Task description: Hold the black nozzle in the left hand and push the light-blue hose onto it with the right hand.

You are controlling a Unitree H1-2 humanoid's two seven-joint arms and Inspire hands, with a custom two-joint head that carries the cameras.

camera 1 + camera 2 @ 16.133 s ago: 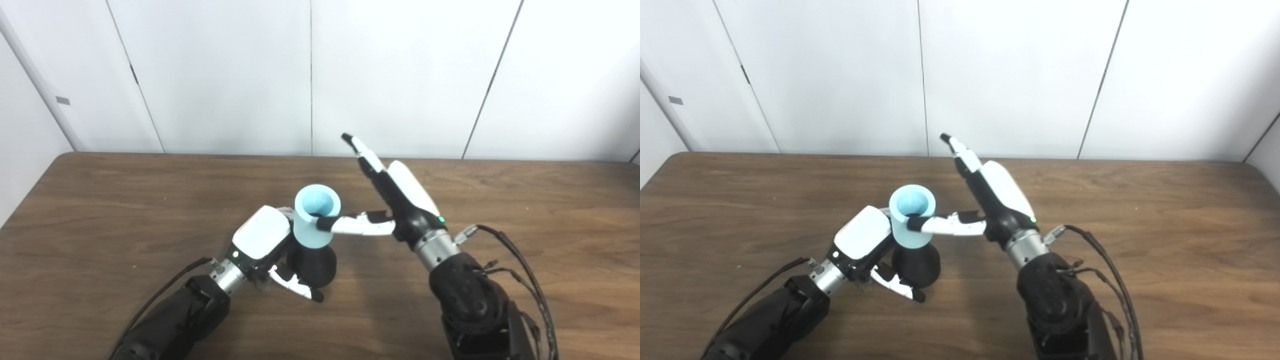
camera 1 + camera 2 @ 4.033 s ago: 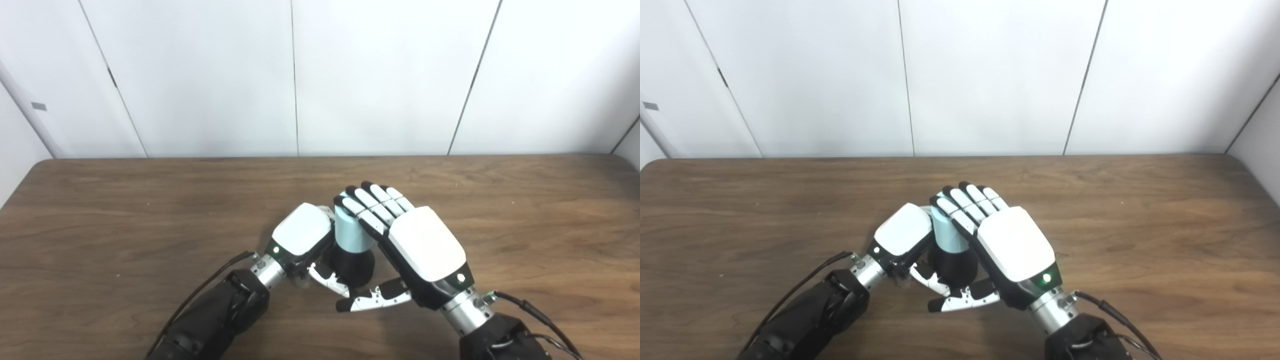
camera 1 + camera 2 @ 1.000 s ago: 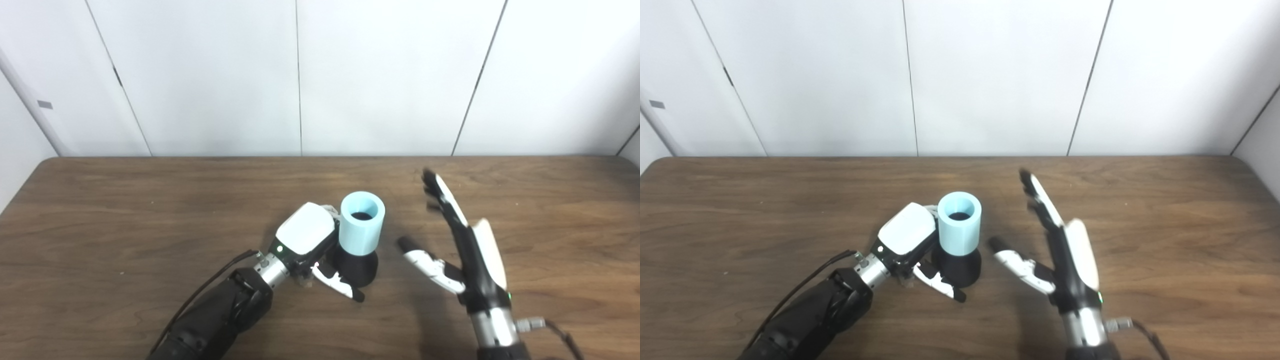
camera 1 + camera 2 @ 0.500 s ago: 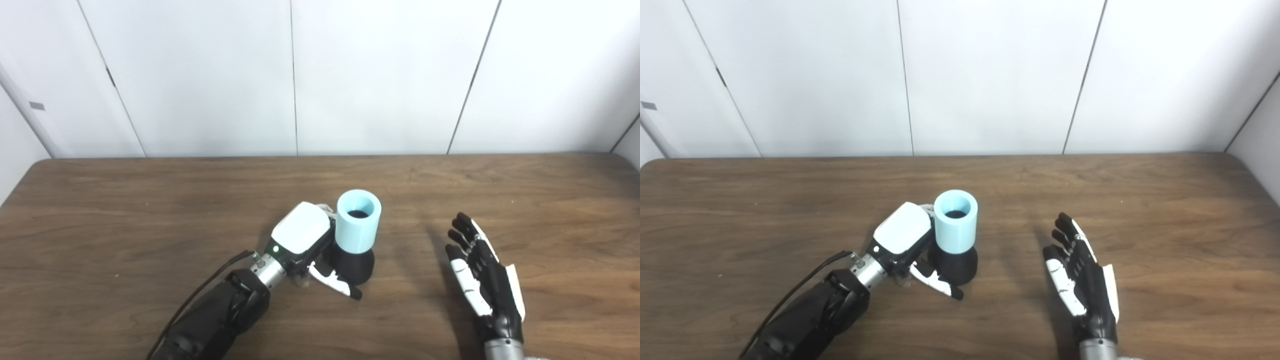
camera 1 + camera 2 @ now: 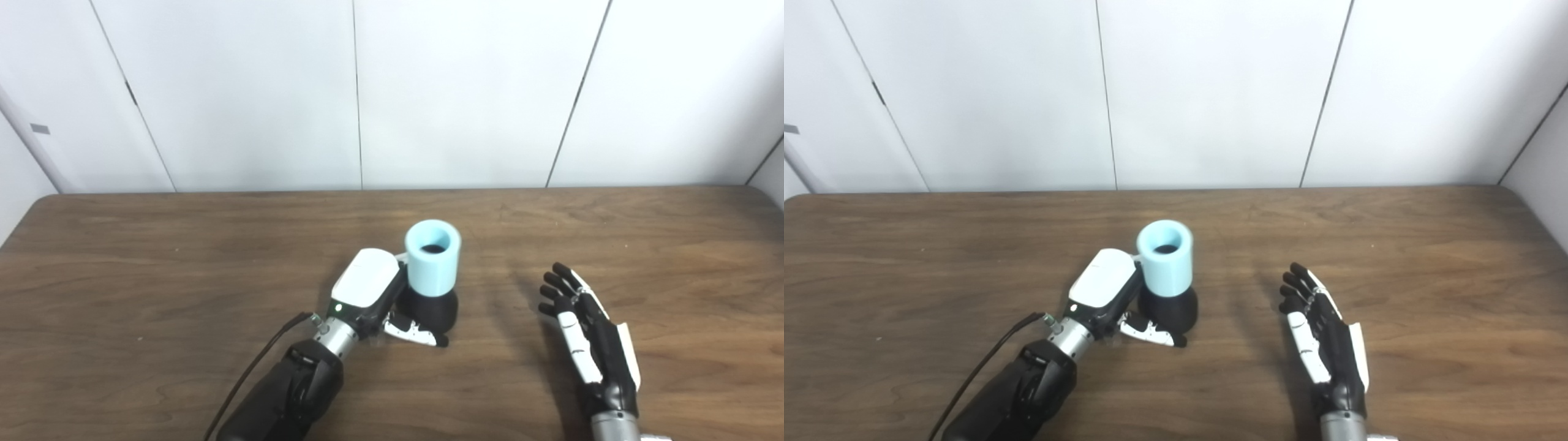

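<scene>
The left hand (image 5: 367, 294) wraps the black nozzle (image 5: 432, 309), which stands on the bench (image 5: 153, 275) with the light-blue hose (image 5: 432, 260) seated upright on top. The right hand (image 5: 591, 340) hovers well apart to the right, fingers spread, holding nothing.

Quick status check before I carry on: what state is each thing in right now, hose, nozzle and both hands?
Light-blue hose: upright, seated on the nozzle, open end up.
Black nozzle: standing on the table, wide base down, gripped from the left.
Left hand: shut on the nozzle.
Right hand: open, fingers apart, clear of the hose, holding nothing.
</scene>
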